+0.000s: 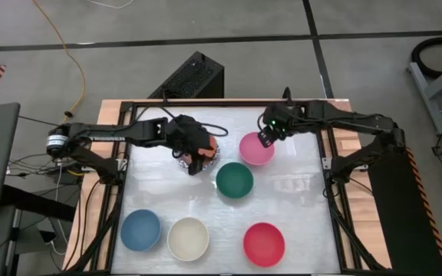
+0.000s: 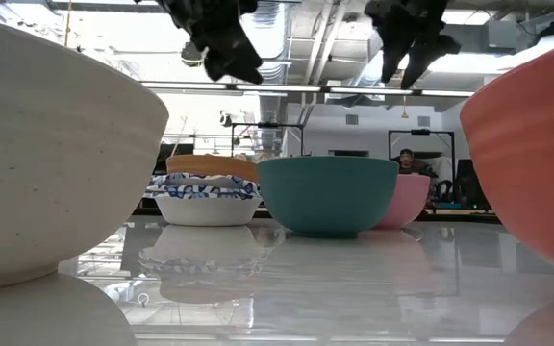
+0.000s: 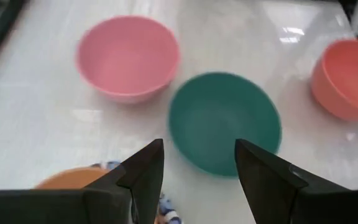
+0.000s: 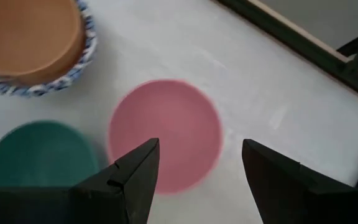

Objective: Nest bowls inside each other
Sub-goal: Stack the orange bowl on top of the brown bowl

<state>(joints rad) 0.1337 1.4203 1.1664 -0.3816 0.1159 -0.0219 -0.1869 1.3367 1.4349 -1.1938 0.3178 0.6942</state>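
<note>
The right gripper hangs above the table with its 2 fingers spread wide and nothing between them. The pink bowl sits straight under the gap, only a little ahead of the fingertips, mouth up, so I judge a plain descent would put 1 finger inside the rim and 1 outside. A round bowl has no long axis, so the angle of the jaws matters little.

The left gripper is also parted and holds nothing. It hovers over the stack, where the orange bowl rests inside the blue-patterned white bowls, and this stack lies just under and behind its fingers. The dark green bowl lies ahead of its jaws and the pink bowl further ahead, so for the pink bowl the right arm is clearly the nearer one.

Well apart from both grippers, the blue bowl, cream bowl and red bowl stand in a row, not yet nested.
</note>
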